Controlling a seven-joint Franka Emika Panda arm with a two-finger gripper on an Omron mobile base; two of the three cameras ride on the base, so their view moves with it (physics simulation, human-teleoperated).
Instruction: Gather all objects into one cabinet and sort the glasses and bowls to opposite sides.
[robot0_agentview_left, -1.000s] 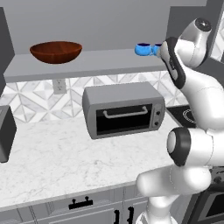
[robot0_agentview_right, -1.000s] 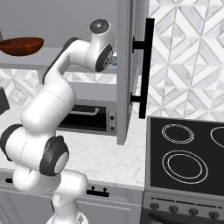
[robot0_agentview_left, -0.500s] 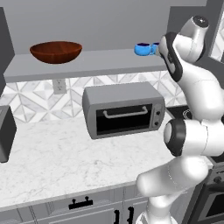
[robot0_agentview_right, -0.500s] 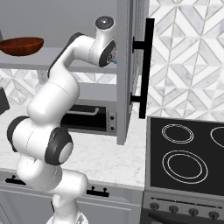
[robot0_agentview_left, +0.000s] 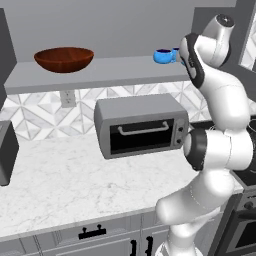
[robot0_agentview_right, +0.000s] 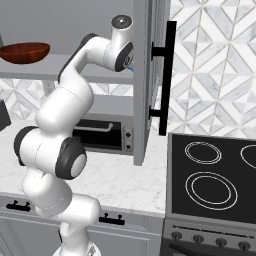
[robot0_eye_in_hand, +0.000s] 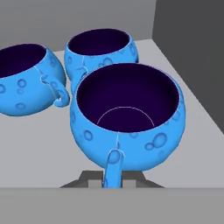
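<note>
1. The wooden bowl (robot0_agentview_left: 64, 59) is seen upright at the left end of the grey cabinet shelf (robot0_agentview_left: 100, 75), well apart from everything else up there.
2. At the right end of that same shelf, a blue cup (robot0_agentview_left: 163, 56) is visible, just beside the arm's white wrist.
3. In the hand view, three blue cups are picked out on the grey shelf floor (robot0_eye_in_hand: 39, 140): a near cup (robot0_eye_in_hand: 127, 116), a back cup (robot0_eye_in_hand: 100, 49) behind it, and a left cup (robot0_eye_in_hand: 24, 76) off to the side.
4. All three are shown upright, dark insides facing up, clustered close; the back cup and the left cup look to be touching or very nearly so.
5. The near cup's handle (robot0_eye_in_hand: 113, 168) is pointed straight down toward the gripper (robot0_eye_in_hand: 113, 183), and it is caught between the narrowed jaws, so the cup is held by its handle.
6. A dark cabinet wall (robot0_eye_in_hand: 192, 48) is seen just to the right of the cups.
7. From the right base view, the wrist is tucked inside the cabinet behind the open door (robot0_agentview_right: 150, 80) with its black handle (robot0_agentview_right: 168, 77).
8. Below, a toaster oven (robot0_agentview_left: 142, 125) is parked on the marble counter (robot0_agentview_left: 75, 185), and a stovetop (robot0_agentview_right: 215, 175) is seen to the right.
</note>
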